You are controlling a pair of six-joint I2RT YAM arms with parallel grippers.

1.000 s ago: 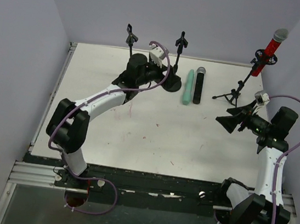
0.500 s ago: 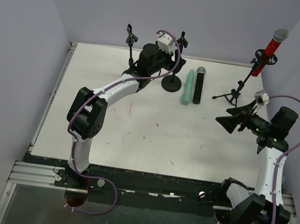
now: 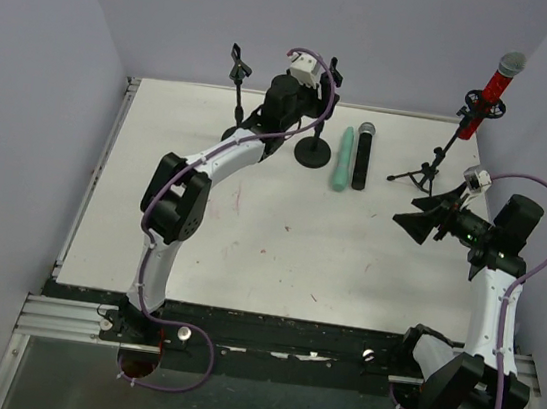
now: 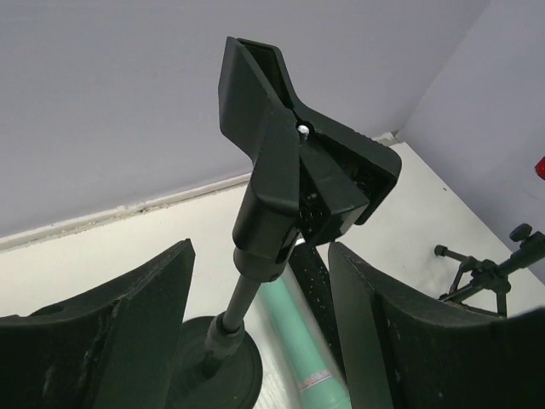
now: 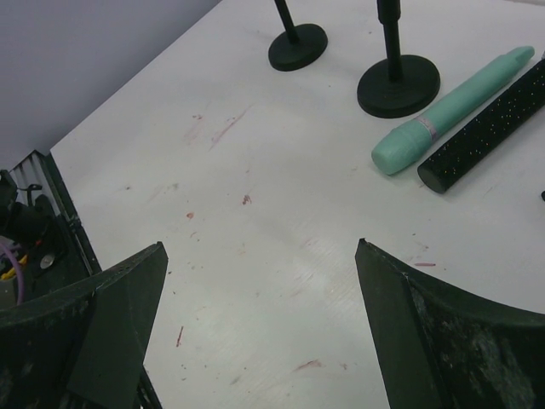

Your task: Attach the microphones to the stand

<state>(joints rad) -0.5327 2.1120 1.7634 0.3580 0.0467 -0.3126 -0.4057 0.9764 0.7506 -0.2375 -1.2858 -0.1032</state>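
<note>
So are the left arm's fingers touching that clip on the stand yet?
Apart. In the left wrist view the left fingers are open on either side of the stand's clip, with a clear gap showing on both sides.

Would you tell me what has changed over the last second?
The left gripper moved level toward the back of the table to the round-base stand's clip, fingers open either side, holding nothing. The right gripper, the green microphone and black microphone on the table, and the red microphone in the tripod stand stayed put.
</note>
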